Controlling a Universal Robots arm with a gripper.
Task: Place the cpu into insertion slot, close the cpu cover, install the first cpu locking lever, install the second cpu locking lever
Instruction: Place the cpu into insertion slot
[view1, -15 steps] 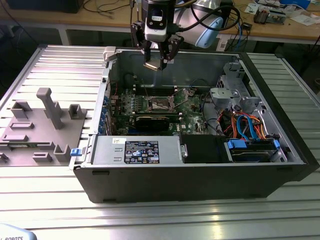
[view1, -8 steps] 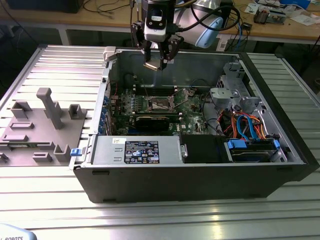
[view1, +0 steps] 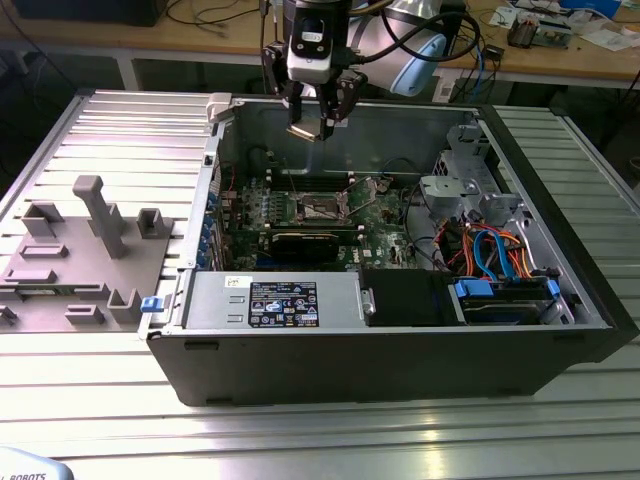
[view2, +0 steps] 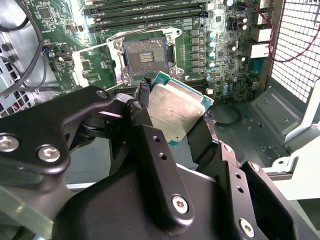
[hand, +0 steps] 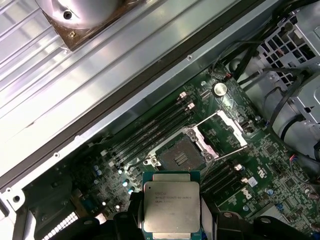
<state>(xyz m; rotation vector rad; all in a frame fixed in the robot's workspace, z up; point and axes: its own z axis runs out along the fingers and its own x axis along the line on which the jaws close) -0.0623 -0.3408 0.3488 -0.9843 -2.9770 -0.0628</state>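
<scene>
Exterior view shows the claw (view1: 312, 128) high over the open case (view1: 400, 370), clamped on the cpu (view1: 302, 130) by two opposite edges. Below the claw, in the first wrist view, the socket (hand: 181, 155) lies bare, well apart from the cpu, with the cover (hand: 233, 128) standing open beside it.

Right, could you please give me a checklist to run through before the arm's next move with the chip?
1. Grip on the chip: ok, the gripper is shut on its edges.
2. Empty socket: ok, bare contacts show.
3. Open cover, swung off the socket: ok.
4. Lowering of the chip to the socket: not ok, it hangs well above the board.
5. Matching of the chip's orientation to the socket: cannot tell.
</scene>
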